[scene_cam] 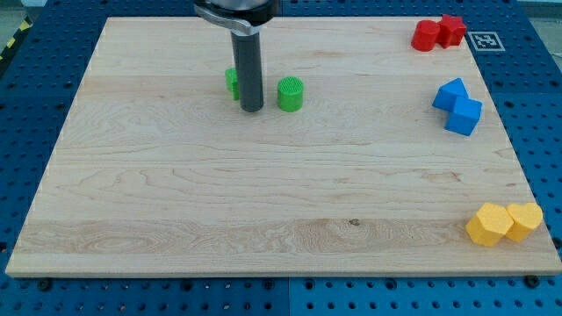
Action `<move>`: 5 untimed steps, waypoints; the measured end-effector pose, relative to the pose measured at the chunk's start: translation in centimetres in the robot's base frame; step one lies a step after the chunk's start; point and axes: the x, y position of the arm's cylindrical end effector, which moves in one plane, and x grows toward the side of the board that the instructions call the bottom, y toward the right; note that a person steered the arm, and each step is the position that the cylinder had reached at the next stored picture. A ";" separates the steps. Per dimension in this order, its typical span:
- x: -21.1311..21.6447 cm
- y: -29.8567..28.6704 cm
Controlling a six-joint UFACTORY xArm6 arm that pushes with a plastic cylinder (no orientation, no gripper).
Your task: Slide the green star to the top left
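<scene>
Tip (252,109) touches green star (231,82), green cylinder (291,94) beside; end effector state untellable; no writing.

My tip (252,109) stands between the star (231,82) and the cylinder (291,94).

My rod hides most of one green block (231,82). Only a thin slice of it shows at the rod's left side, so I cannot tell if it is the star. I also cannot tell if my tip (252,110) touches it.

The mount above the rod is cut off by the view's top edge.

The two red blocks (438,33) sit pressed together near the view's top right. They are small, but I can tell their shapes.

The near edge of the counter (281,277) runs close to the view's bottom, and its bottom right corner is cut off by the view's right edge.
</scene>
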 end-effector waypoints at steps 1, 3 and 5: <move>-0.7 0.4; 0.0 0.4; -0.1 1.3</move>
